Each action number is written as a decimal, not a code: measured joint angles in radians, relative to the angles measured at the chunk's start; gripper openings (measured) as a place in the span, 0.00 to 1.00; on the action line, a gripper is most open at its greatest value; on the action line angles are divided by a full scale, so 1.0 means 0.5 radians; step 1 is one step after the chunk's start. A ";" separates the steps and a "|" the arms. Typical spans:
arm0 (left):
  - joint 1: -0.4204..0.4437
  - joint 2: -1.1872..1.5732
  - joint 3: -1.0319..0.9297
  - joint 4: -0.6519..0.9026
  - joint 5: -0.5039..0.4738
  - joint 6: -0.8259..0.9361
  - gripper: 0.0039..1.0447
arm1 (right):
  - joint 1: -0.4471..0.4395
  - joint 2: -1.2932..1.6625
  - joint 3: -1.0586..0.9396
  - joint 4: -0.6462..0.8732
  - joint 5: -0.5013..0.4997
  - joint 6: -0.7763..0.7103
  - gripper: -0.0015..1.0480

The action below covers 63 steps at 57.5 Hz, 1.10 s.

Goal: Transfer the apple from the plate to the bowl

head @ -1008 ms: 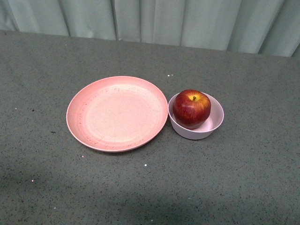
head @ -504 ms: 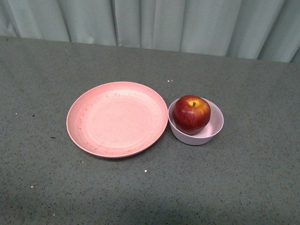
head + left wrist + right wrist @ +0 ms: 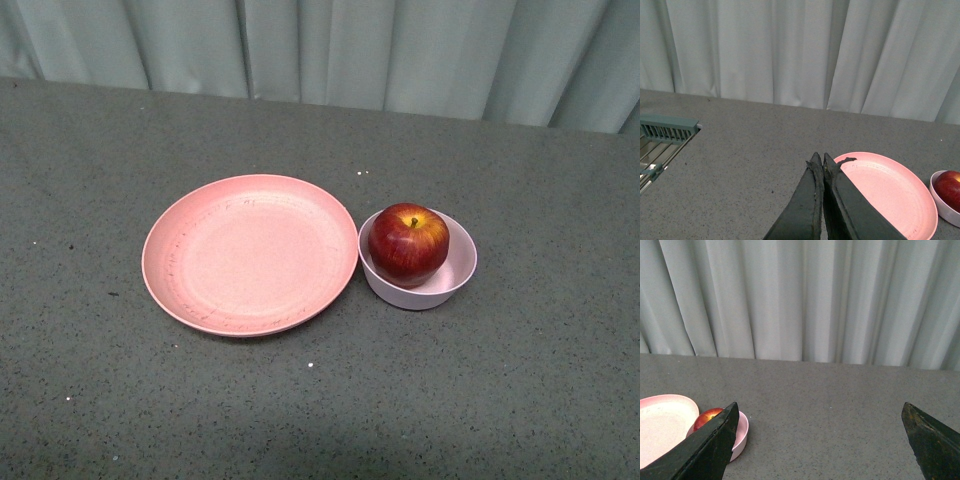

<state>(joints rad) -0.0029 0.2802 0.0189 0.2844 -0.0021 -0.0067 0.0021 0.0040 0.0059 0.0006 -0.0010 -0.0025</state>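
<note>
The dark red apple (image 3: 408,243) sits inside the small pale pink bowl (image 3: 456,276), stem up. The wide salmon-pink plate (image 3: 250,253) lies bare right beside the bowl, on its left. Neither gripper shows in the front view. In the left wrist view my left gripper (image 3: 819,159) is shut and empty, its tips just left of the plate's far rim, with the bowl (image 3: 941,200) and apple (image 3: 950,183) off to the right. In the right wrist view my right gripper (image 3: 820,412) is wide open and empty, well back from the bowl (image 3: 741,432) and apple (image 3: 707,417).
Everything stands on a grey speckled tabletop (image 3: 520,380) with pale curtains (image 3: 330,50) behind it. A grey-green slatted rack (image 3: 665,132) lies at the table's edge in the left wrist view.
The front view shifted slightly between the oldest frame and half a second ago, so plate and bowl sit a little lower in the picture. Nothing has moved since.
</note>
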 joint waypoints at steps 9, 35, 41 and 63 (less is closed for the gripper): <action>0.000 -0.099 0.000 -0.100 0.000 0.000 0.03 | 0.000 0.000 0.000 0.000 0.000 0.000 0.91; 0.001 -0.549 0.001 -0.563 0.004 0.003 0.03 | 0.000 0.000 0.000 0.000 0.000 0.000 0.91; 0.001 -0.549 0.001 -0.565 0.004 0.003 0.04 | 0.000 0.001 0.000 0.000 0.000 -0.001 0.91; 0.001 -0.551 0.001 -0.565 0.004 0.004 0.75 | 0.000 0.000 0.000 0.000 0.000 -0.001 0.91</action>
<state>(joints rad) -0.0025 0.0048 0.0193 0.0021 -0.0002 -0.0048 0.0021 0.0040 0.0059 0.0006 -0.0010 -0.0029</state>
